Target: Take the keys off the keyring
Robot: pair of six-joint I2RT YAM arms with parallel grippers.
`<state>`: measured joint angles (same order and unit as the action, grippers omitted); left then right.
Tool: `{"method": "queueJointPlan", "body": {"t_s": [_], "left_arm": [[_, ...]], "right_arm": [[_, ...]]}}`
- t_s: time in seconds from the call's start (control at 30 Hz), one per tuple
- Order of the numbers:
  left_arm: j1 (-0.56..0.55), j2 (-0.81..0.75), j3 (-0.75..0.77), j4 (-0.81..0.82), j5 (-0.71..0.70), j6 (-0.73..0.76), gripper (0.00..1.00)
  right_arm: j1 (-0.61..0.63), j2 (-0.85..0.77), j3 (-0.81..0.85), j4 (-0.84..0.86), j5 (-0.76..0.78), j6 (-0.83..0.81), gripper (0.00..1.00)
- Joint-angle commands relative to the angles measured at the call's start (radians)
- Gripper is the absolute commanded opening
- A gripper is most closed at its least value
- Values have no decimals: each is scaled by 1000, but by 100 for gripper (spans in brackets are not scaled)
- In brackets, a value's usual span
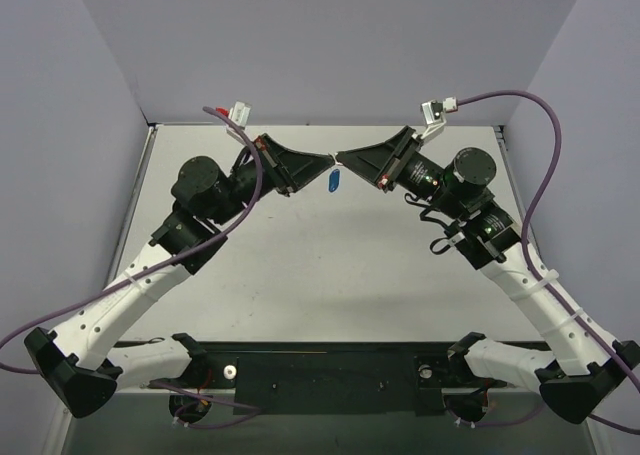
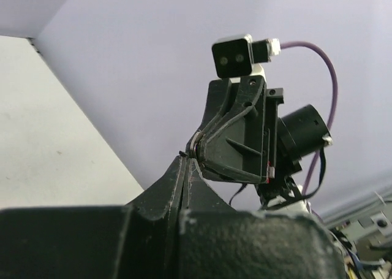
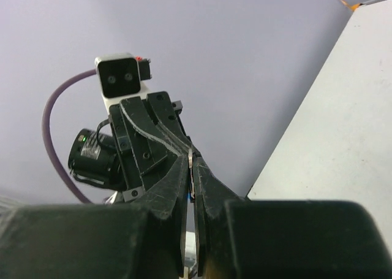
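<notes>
Both grippers meet tip to tip above the table's far middle. My right gripper (image 1: 342, 161) (image 3: 192, 164) is shut on a thin silver keyring (image 3: 192, 159), seen edge-on between its fingers. The ring also shows in the left wrist view (image 2: 195, 144). My left gripper (image 1: 328, 158) (image 2: 186, 157) is shut tight, and its tips touch the ring. A tiny dark end (image 2: 182, 152) sticks out of its tips; the key itself is too small and too hidden to make out. A blue tag (image 1: 333, 179) hangs below the join.
The white table (image 1: 330, 265) lies below both raised grippers. Grey walls (image 1: 330, 45) close the back and both sides. Purple cables (image 1: 540, 145) loop off each wrist. A black base bar (image 1: 330, 370) runs along the near edge.
</notes>
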<state>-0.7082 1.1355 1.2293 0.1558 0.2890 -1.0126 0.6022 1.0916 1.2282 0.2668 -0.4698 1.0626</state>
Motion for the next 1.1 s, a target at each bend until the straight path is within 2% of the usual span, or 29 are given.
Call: {"method": "queueJointPlan", "body": {"t_s": [0.0,0.2,0.6,0.73,0.8,0.97,1.07], "left_arm": [[-72,-34,-48,60,-149,-35,0],[-126,-59,-106,74,-324,-47,0],[-182,-72,-120,65,-435,-53,0],[-181,-95,-105,4,-432,-18,22],[-180,-112,-91,-37,-436,9,30],[-160,-161,-50,-192,-462,61,41],[-126,-201,-53,-223,-464,78,48]], "right_arm": [[33,37,-32,60,114,16,0],[42,44,-73,64,184,31,0],[53,34,-118,98,209,45,0],[48,22,-121,74,201,36,0],[42,14,-131,77,195,39,0],[27,-1,-136,71,177,43,0],[24,-6,-131,57,168,37,0]]}}
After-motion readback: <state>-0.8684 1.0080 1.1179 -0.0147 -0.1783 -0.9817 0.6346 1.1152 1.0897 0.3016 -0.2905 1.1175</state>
